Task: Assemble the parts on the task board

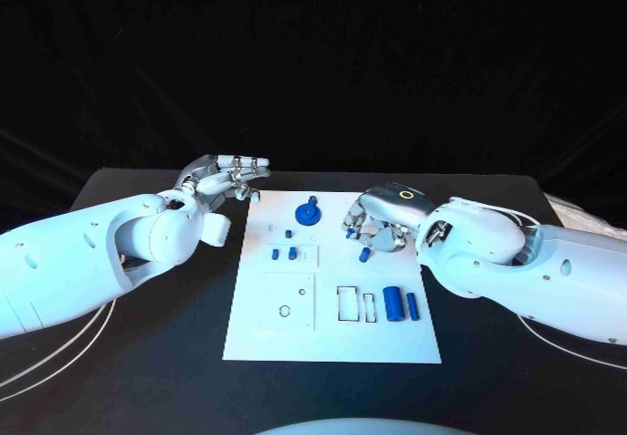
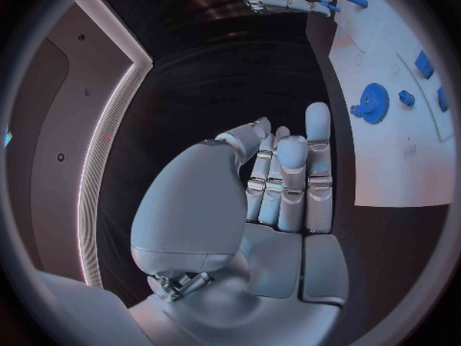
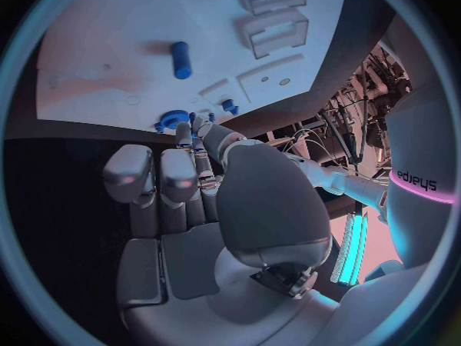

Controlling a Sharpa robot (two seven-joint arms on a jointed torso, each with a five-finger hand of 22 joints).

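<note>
Over the task board (image 1: 333, 335) | right hand (image 1: 379, 222) fingers pinch a small blue part (image 1: 364, 256) | left hand (image 1: 225, 177) fingers loosely spread, empty

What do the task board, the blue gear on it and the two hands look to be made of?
Task board: white, matte and flat with crisp cut-out recesses, probably plastic or painted sheet. Blue gear: evenly coloured with a slight sheen, likely moulded or printed plastic. Left hand and right hand: silvery segments with soft highlights, either metal or metallic-coated plastic; the look leaves that open.
</note>
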